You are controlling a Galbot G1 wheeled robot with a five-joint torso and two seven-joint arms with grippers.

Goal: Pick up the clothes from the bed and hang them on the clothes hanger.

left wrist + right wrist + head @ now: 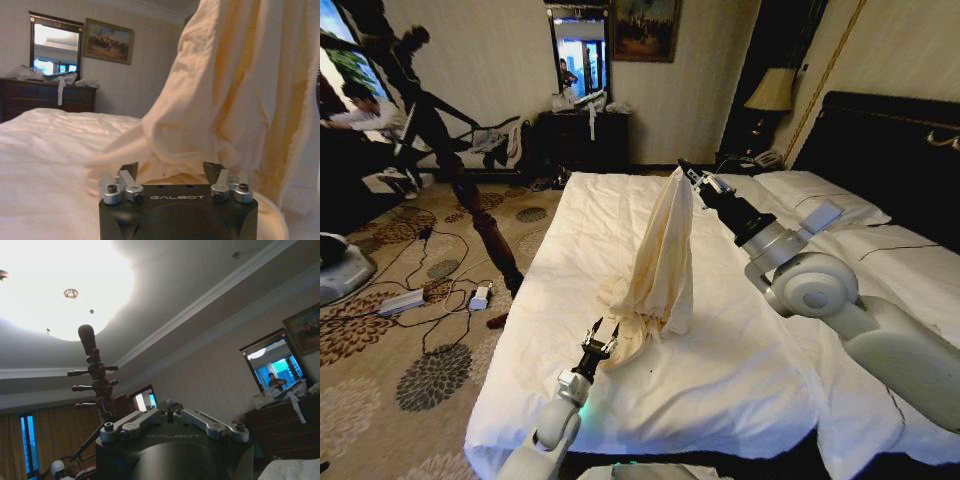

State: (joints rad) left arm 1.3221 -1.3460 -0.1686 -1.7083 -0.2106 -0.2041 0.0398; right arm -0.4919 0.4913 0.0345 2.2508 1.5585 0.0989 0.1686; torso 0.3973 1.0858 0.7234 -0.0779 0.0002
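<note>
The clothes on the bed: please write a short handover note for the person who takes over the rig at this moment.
Right tool: raised over the bed, shut on the top of the clothes, which hang from it in a tall drape.
Left tool: low by the near side of the bed, fingers open, right at the bottom fold of the clothes; the left wrist view shows nothing clamped between them.
Clothes: mostly lifted, bottom edge resting on the sheet.
Wooden coat stand: on the floor left of the bed.
Done: pickup under way.
Left: lift clear and hang the clothes.
</note>
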